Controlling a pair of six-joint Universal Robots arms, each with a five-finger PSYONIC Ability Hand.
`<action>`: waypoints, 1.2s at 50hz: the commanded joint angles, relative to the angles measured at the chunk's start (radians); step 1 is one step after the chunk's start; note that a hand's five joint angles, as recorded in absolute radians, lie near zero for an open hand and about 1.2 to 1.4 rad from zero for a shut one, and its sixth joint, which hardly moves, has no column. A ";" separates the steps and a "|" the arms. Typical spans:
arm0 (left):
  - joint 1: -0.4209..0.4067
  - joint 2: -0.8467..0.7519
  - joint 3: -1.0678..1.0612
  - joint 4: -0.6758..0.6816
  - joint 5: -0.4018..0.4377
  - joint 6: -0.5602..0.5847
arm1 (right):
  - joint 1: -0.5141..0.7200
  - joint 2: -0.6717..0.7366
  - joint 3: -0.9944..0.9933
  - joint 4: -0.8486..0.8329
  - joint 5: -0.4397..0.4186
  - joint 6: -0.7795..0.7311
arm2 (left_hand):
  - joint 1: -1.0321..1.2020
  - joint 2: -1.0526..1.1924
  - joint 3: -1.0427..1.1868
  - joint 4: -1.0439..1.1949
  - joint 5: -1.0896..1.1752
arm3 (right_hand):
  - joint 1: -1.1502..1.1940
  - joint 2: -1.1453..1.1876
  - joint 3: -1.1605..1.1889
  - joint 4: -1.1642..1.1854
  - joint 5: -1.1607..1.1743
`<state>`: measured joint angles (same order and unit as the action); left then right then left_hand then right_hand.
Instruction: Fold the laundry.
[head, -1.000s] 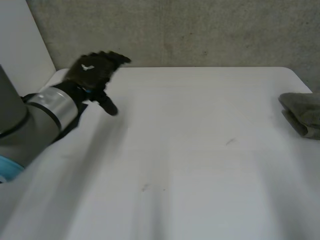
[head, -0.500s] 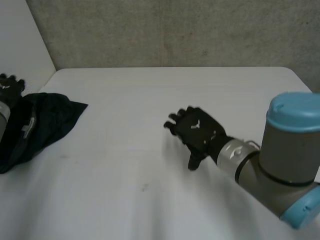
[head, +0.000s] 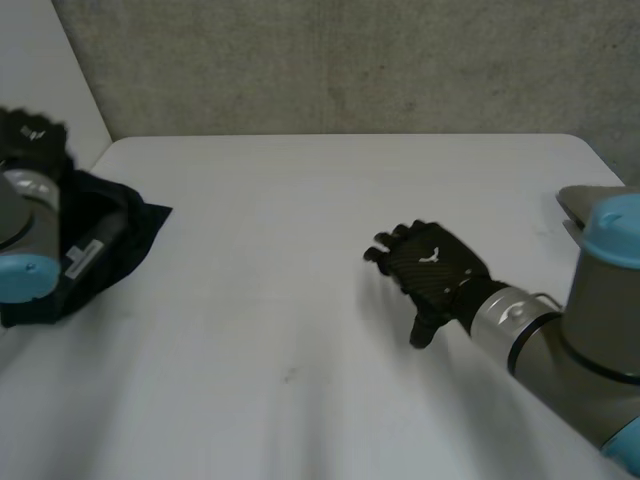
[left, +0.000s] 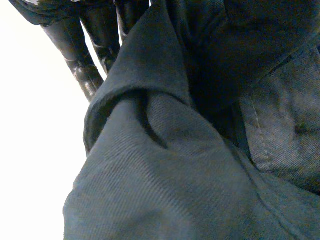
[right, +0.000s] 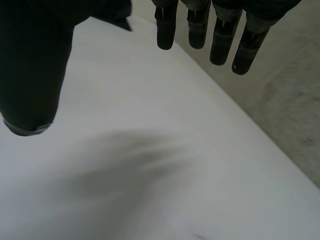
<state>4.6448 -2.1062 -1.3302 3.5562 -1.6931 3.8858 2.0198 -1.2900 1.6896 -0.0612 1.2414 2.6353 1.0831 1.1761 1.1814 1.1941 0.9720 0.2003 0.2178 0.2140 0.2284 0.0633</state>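
Your right hand (head: 435, 270) had drawn back toward 3 o'clock since half a second earlier. It hovered over the smooth white table (head: 300, 200), fingers straight and holding nothing. At 9 o'clock the dark twill garment (head: 145, 222) lay crumpled at the table's edge, and your left arm (head: 25, 240) had come across it. Your left hand (head: 30, 135) sat beyond it, and whether it gripped the cloth couldn't be told. A folded grey cloth (head: 570, 203) lay at 3 o'clock.

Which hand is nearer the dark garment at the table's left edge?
Left. The left hand is right at the dark garment, with cloth lying against it; the right hand hovers open over the middle of the table, well apart from the garment.
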 joint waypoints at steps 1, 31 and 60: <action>-0.329 0.212 -0.107 -0.117 0.025 -0.420 | -0.105 -0.069 -0.005 -0.022 0.004 0.018 | 0.313 0.220 0.215 0.202 0.250 | -0.026 -0.043 -0.039 -0.054 -0.063; -0.351 0.244 -0.119 -0.330 0.121 -0.557 | -0.129 -0.103 -0.031 -0.031 0.064 0.118 | -0.899 -0.992 -0.997 -1.010 -0.962 | -0.026 -0.043 -0.039 -0.054 -0.063; -0.238 0.052 -0.198 -0.402 0.240 -0.195 | 0.040 0.296 -0.258 0.005 0.085 0.534 | 0.313 0.220 0.215 0.202 0.250 | 1.196 1.178 1.182 1.168 1.158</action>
<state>4.4202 -2.0544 -1.5362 3.1613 -1.4249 3.7040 2.0606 -1.0059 1.4861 0.0007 1.3072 3.1663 0.9869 0.9275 0.9227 0.9274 0.7465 0.5391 0.6381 0.6357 0.6231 0.4401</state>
